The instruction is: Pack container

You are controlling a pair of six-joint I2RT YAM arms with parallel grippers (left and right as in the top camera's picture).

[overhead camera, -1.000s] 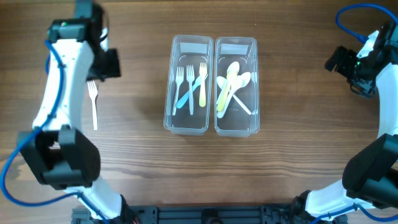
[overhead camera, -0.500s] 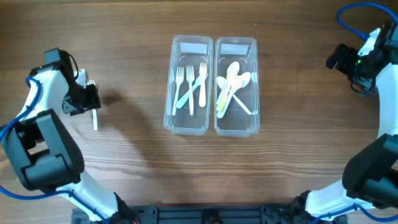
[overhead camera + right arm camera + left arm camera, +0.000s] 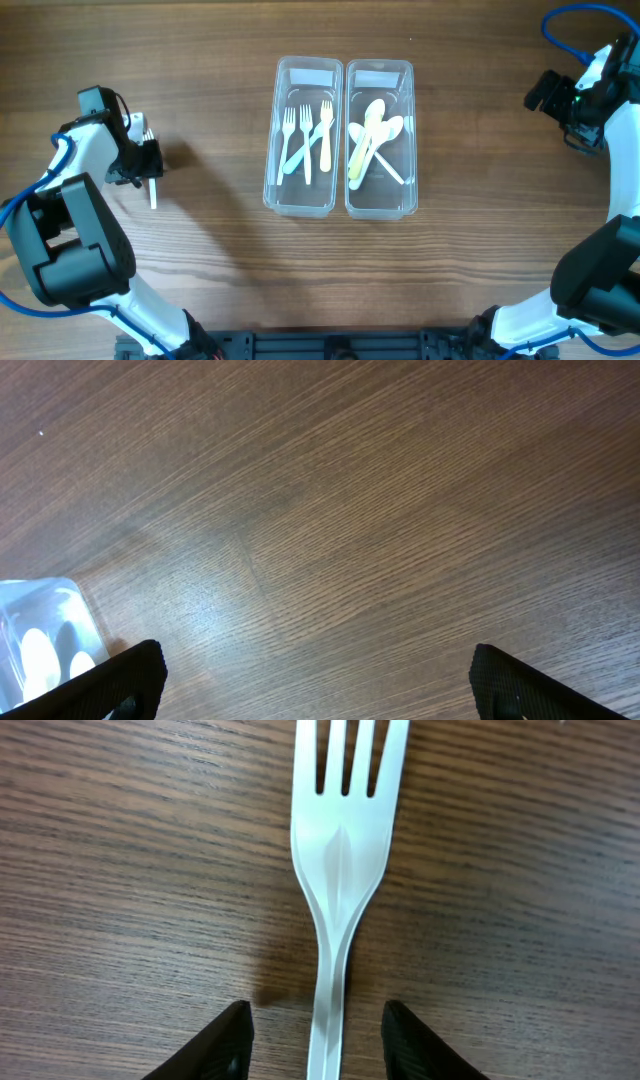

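Left wrist view: the left gripper (image 3: 316,1012) stands partly open astride the handle of a white plastic fork (image 3: 342,850) lying on the brown wooden table (image 3: 120,870), a gap either side, tines beyond its fingertips. Two clear plastic containers (image 3: 343,140) of cutlery sit side by side, between both grippers. The right gripper (image 3: 315,660) gapes wide, holding nothing

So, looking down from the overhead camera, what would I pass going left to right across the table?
First the white fork, then the fork container, the spoon container, and the right tool.
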